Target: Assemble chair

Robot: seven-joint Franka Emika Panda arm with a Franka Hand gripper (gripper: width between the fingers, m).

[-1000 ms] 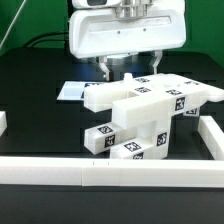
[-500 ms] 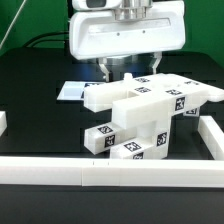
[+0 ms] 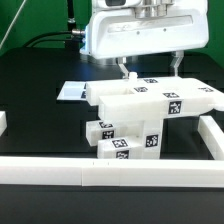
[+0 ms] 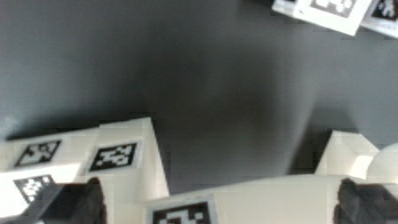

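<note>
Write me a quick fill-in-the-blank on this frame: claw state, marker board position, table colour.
1. The claw hangs over the chair with its jaws ___.
2. The marker board lies flat on the exterior view's ___ of the chair.
3. The table under the parts is ___ in colour.
Missing words: open; left; black.

Gripper [image 3: 151,70] body was a wide white boxy housing with rounded corners and a plain flat face. Grey metallic wrist flange [image 3: 150,8] on top. Two slim, light-coloured fingers [image 3: 122,68] underneath.
</note>
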